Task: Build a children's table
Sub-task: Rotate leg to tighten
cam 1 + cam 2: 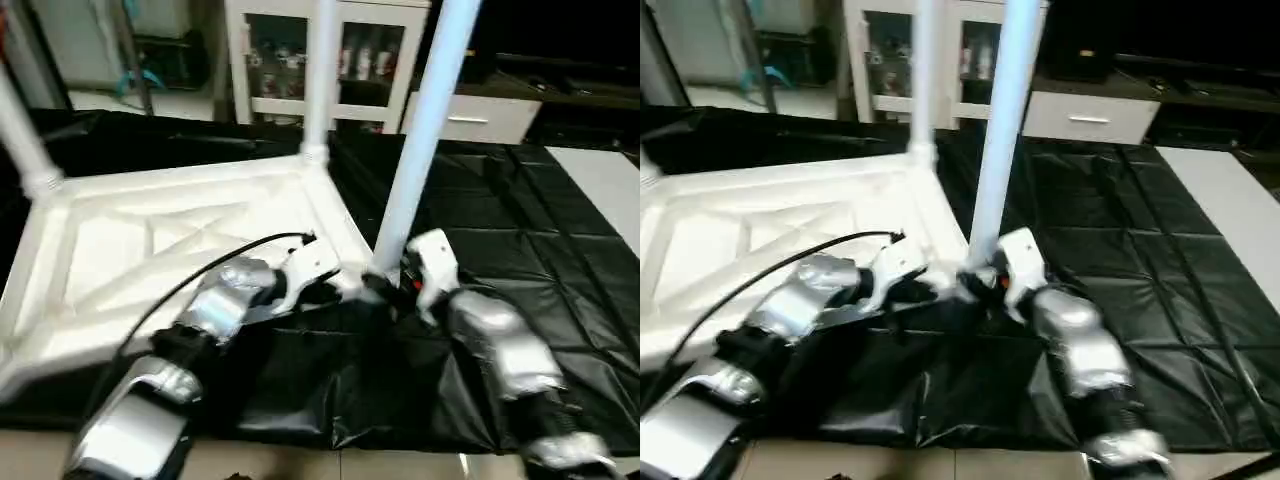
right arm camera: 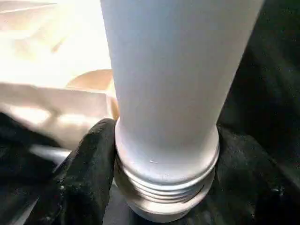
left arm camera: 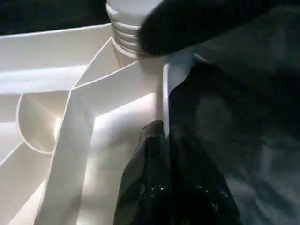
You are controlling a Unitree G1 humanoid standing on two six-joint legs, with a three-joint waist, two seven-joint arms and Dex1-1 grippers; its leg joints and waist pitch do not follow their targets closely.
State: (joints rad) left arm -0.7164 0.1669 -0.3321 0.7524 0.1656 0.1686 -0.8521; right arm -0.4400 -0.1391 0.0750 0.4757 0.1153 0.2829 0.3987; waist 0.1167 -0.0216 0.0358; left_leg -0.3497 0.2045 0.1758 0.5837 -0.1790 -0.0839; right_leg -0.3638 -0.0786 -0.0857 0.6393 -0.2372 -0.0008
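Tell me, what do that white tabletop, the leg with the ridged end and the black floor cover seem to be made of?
Tabletop: probably moulded plastic, with thin raised ribs and a smooth, faintly glossy white surface.
Leg: looks like a smooth matte white plastic tube with moulded thread ridges at its end.
Floor cover: seemingly thin plastic sheeting, shiny, creased and wrinkled.

The rectangular plastic tabletop is white, its underside crossed by an X pattern of ribs. The long tube legs are white with ridged threads. The crinkled plastic sheet underneath is glossy black.
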